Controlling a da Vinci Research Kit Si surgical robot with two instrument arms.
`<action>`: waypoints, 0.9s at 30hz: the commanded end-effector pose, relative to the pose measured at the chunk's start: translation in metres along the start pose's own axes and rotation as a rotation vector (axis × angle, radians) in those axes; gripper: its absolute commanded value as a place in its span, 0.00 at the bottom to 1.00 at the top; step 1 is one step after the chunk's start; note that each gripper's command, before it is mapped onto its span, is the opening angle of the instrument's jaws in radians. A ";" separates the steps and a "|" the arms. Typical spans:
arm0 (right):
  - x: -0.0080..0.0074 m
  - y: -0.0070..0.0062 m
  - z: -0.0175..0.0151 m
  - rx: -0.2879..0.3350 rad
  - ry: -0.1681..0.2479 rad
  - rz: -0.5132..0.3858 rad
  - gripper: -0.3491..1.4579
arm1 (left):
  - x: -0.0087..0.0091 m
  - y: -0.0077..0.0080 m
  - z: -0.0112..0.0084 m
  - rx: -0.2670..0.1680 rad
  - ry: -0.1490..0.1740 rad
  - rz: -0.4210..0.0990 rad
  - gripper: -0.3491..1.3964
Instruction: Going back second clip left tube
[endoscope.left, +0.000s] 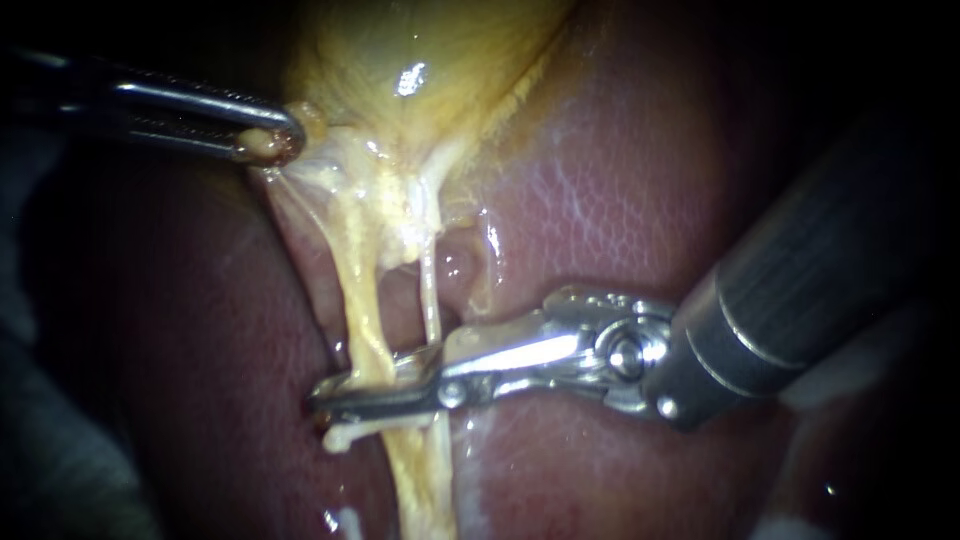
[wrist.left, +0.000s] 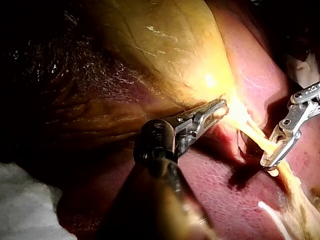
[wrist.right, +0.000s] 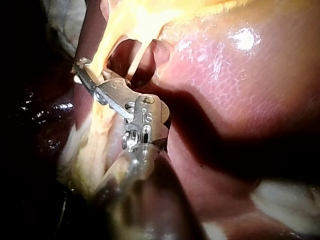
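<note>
1. The right instrument (endoscope.left: 335, 402) had its jaws closed narrowly on the left tube (endoscope.left: 362, 315), which ran between them. The thinner right tube (endoscope.left: 431, 300) passed nearer their hinge.
2. The left instrument (endoscope.left: 270, 143) had its jaws clamped on the gallbladder (endoscope.left: 400, 60) edge, tensing both tubes.
3. Withdrawing before those jaws parted risked tearing the left tube or snagging its neighbour.

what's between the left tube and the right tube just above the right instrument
Nothing bridges them: an open gap, with liver showing through between the left tube and thinner right tube. Clearest in the endoscope view.
</note>
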 end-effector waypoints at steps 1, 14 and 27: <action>-0.0001 0.0001 -0.0001 0.001 0.002 -0.032 0.00 | 0.0000 0.0000 0.0000 0.000 0.000 0.000 0.00; -0.0006 0.0017 0.0013 -0.008 0.006 -0.038 0.45 | 0.0000 -0.0001 0.0000 0.000 0.000 0.001 0.00; -0.0017 0.0028 -0.0006 -0.005 0.002 -0.078 0.46 | 0.0000 -0.0002 -0.0001 -0.001 -0.001 0.001 0.00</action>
